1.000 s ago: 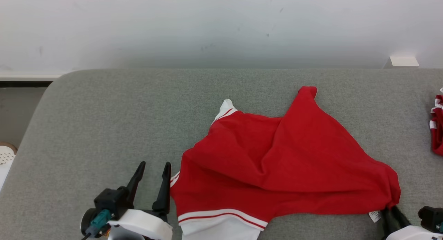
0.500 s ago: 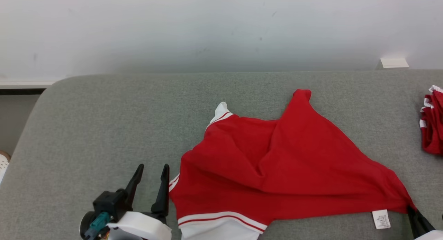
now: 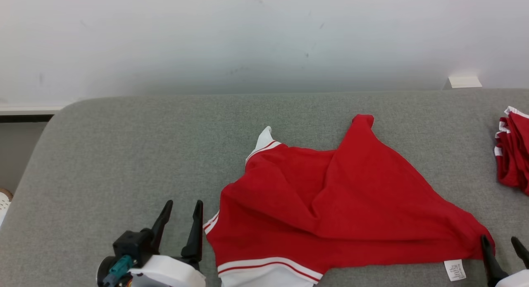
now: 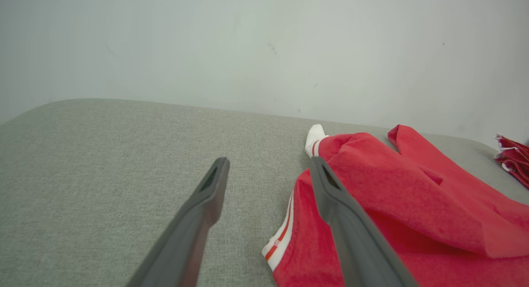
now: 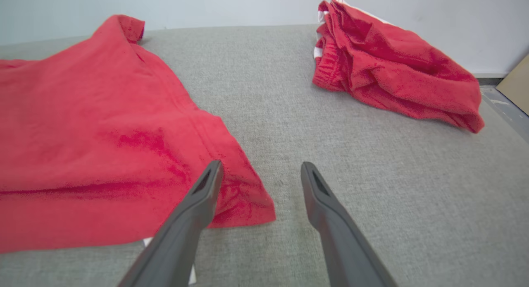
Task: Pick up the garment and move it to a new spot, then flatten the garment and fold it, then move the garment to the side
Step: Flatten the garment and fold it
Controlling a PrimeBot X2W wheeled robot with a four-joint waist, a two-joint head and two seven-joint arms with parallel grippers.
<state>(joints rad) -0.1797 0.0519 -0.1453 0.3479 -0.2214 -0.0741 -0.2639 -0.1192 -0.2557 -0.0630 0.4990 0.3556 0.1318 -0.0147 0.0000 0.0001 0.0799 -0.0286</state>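
- Red garment with white striped trim (image 3: 330, 204) is lying spread but rumpled on the grey woven padded surface (image 3: 124, 154). It is sitting right of centre in the head view, with its white band reaching down to the bottom edge of that view.
- Left gripper (image 3: 184, 203) is hanging at the lower left, just beside the garment's striped left edge. Its two dark fingers are standing wide apart with nothing but grey cloth between them. In the left wrist view its right finger is crossing in front of the red fabric, and I cannot tell whether it is touching.
- Right gripper (image 3: 499, 238) is sitting at the lower right, fingers likewise splayed and gripping nothing. One finger is lining up with the garment's near right corner, and the other is standing over bare surface.
- Small white care label (image 3: 454, 270) is poking out from under that corner hem and lying flat on the grey.
- Moving up, a big fold is running across the garment's middle, with the right half draping over the left.
- Farther back, a white-tipped corner is sticking out on the left and a red point on the right.
- Off to the right, well apart, a second crumpled red garment with white edging (image 5: 392, 68) is sitting in a heap.
- Beyond the surface's rounded far edge, a plain white wall (image 3: 248, 39) is closing the scene, with a small white block (image 3: 465, 81) sitting at its foot on the right.
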